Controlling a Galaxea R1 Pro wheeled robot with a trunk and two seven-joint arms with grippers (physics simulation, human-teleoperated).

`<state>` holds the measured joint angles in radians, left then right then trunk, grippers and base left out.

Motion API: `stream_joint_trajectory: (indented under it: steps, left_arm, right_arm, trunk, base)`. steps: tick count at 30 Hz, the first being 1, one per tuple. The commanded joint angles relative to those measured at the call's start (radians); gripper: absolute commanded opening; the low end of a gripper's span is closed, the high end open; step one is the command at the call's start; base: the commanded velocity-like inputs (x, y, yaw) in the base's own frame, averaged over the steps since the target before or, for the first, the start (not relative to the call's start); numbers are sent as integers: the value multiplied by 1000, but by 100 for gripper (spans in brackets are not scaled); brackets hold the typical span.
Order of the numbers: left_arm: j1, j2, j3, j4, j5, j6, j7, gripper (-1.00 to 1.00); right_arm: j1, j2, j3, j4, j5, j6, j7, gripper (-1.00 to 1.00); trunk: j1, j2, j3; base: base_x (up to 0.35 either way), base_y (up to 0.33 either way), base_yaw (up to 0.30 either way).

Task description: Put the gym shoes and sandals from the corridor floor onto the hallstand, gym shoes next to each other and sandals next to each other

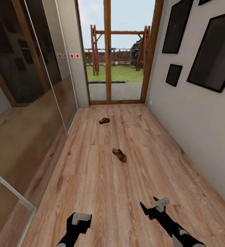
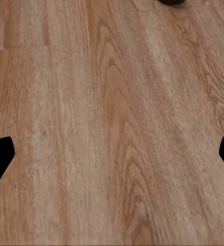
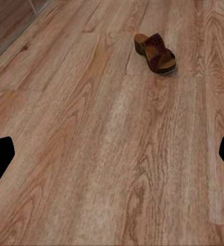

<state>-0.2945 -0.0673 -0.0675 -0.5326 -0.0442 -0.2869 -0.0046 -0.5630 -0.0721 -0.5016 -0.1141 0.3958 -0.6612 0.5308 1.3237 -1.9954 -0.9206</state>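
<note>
Two brown sandals lie apart on the corridor floor [image 1: 92, 178]. The nearer sandal [image 1: 119, 154] is ahead of my arms at mid-corridor, and it is the sandal [image 3: 155, 52] in the right wrist view, lying some way beyond the fingers. The farther sandal [image 1: 104, 120] rests close to the glass door. My left gripper [image 1: 80, 222] [image 2: 112, 159] and right gripper [image 1: 149, 204] [image 3: 112, 159] both hover well above bare planks, open and holding nothing. The gym shoes and the hallstand are out of view.
Mirrored sliding wardrobe doors [image 1: 26, 113] line the left side. A white wall with dark framed pictures [image 1: 213, 51] runs along the right. A wood-framed glass door [image 1: 116, 51] closes the far end. A dark object's edge [image 2: 170, 1] shows in the left wrist view.
</note>
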Motion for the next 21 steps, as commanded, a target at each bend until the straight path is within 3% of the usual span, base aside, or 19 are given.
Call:
stream_joint_trajectory:
  steps: [1,10,21]
  left_arm:
    - [0,0,0,0,0,0,0,100]
    - [0,0,0,0,0,0,0,100]
    - [0,0,0,0,0,0,0,100]
  right_arm:
    - [0,0,0,0,0,0,0,100]
    - [0,0,0,0,0,0,0,100]
    - [0,0,0,-1,0,0,0,100]
  trunk:
    - [0,0,0]
    - [0,0,0]
    - [0,0,0]
  base:
    - [295,164,0]
    - [310,106,0]
    - [327,16,0]
